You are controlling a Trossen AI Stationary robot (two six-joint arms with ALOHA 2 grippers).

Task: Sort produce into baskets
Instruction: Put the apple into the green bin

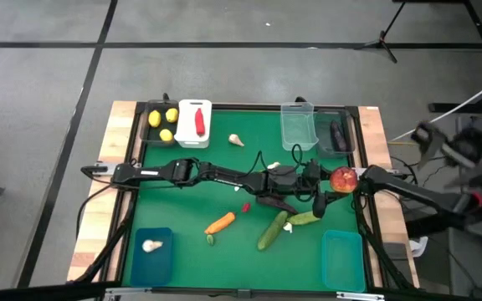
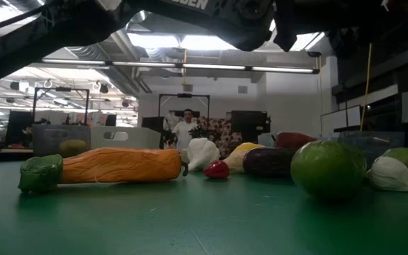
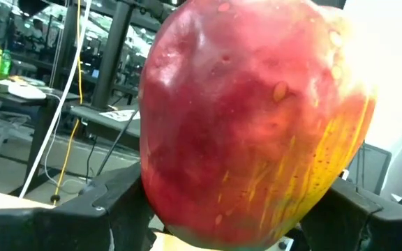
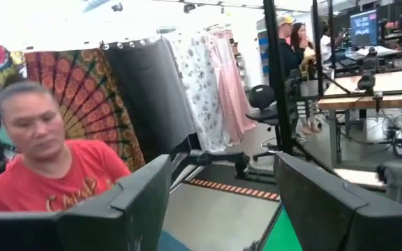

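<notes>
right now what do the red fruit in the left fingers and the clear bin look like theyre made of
The red fruit clamped in the left gripper looks like moulded plastic or foam: a glossy painted skin with small dimples and yellow streaks. Which one is unclear. The clear bin looks like thin, rigid transparent plastic, since the green mat shows through its walls.

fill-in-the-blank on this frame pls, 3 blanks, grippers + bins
The left gripper is shut on a round ____ fruit.
The white bin holds one red ____.
The black bin beside it holds ____ yellow lemons.
The right gripper holds nothing; its fingers stand open.

Missing words: red; chili; three
</notes>
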